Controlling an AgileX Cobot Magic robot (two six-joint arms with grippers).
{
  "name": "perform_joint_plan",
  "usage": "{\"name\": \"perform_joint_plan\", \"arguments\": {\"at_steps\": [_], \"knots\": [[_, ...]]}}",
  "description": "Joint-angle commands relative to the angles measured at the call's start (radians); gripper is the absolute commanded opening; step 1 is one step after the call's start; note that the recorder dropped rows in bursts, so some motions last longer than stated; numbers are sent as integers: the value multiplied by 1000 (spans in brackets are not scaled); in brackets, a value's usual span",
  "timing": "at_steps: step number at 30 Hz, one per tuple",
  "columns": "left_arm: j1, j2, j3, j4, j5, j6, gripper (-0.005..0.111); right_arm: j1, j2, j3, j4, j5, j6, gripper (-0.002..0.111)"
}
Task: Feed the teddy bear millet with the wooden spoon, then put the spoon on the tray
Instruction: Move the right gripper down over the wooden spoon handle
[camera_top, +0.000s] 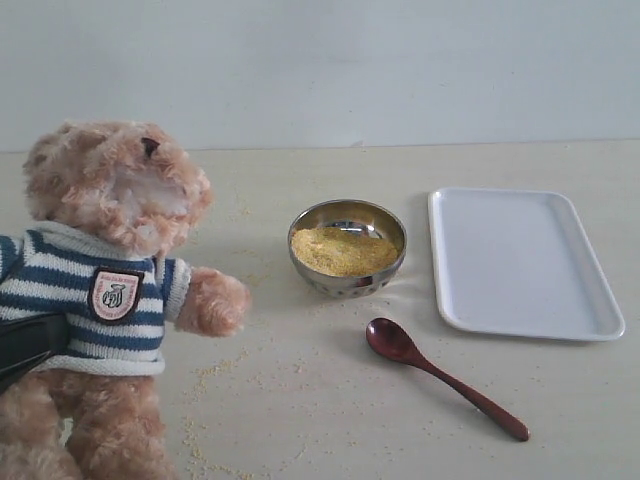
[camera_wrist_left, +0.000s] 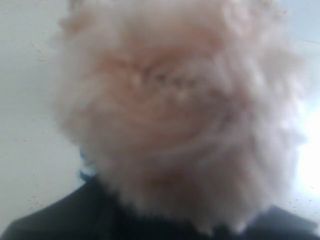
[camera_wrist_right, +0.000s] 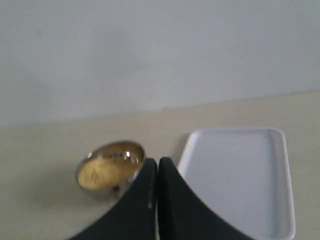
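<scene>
The table (camera_top: 330, 420) was a flat pale beige top with a plain light wall behind it. The bear (camera_top: 110, 200) was easily the biggest thing, sitting at the left: curly fluffy light-brown plush, a paler muzzle, and a navy-and-white striped knit shirt with a little shield badge on the chest. One fuzzy paw stuck out toward the middle.

Over on the right lay the tray (camera_top: 520, 260), smooth white plastic, rectangular with rounded corners and a low rim, and nothing on it. Between bear and tray sat the bowl (camera_top: 345, 285), small, round, shiny steel, holding a mound of fine yellow millet (camera_top: 342, 250). Loose grains (camera_top: 215, 370) were sprinkled on the table in front of the bear.

The spoon (camera_top: 440, 375) lay flat on the table in front of the bowl and tray, touching neither. It was glossy dark reddish wood, with its oval end toward the bowl and a thin handle tapering away.

The left gripper (camera_top: 30, 348) was a dark shape against the bear's shirt. Its wrist view was just blurry fur, with its jaws partly open, closed on the bear. The right gripper (camera_wrist_right: 157, 162) had its black fingers pressed together, pinching nothing, up off the table.
</scene>
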Motion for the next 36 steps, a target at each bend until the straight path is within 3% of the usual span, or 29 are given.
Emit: {"name": "perform_joint_plan", "arguments": {"at_steps": [1, 4, 7, 11, 12, 18, 24, 36], "knots": [[-3, -4, 5, -22, -6, 6, 5, 121, 299, -186, -9, 193, -268, 0], [-3, -4, 5, -22, -6, 6, 5, 190, 522, -310, -35, 294, -367, 0], [-3, -4, 5, -22, -6, 6, 5, 217, 720, -407, -97, 369, -375, 12], [-3, -4, 5, -11, -6, 13, 5, 217, 939, -460, -98, 443, -383, 54], [-3, -4, 5, 0, -6, 13, 5, 217, 980, -460, -98, 429, -383, 59], [-3, -4, 5, 13, -8, 33, 5, 217, 1041, -313, -43, 16, -438, 44], [-3, -4, 5, 13, -29, 49, 5, 219, 1032, -125, -14, -343, -363, 50], [-3, -4, 5, 9, -34, 68, 5, 307, 1113, -94, -74, -426, -326, 54]]}}
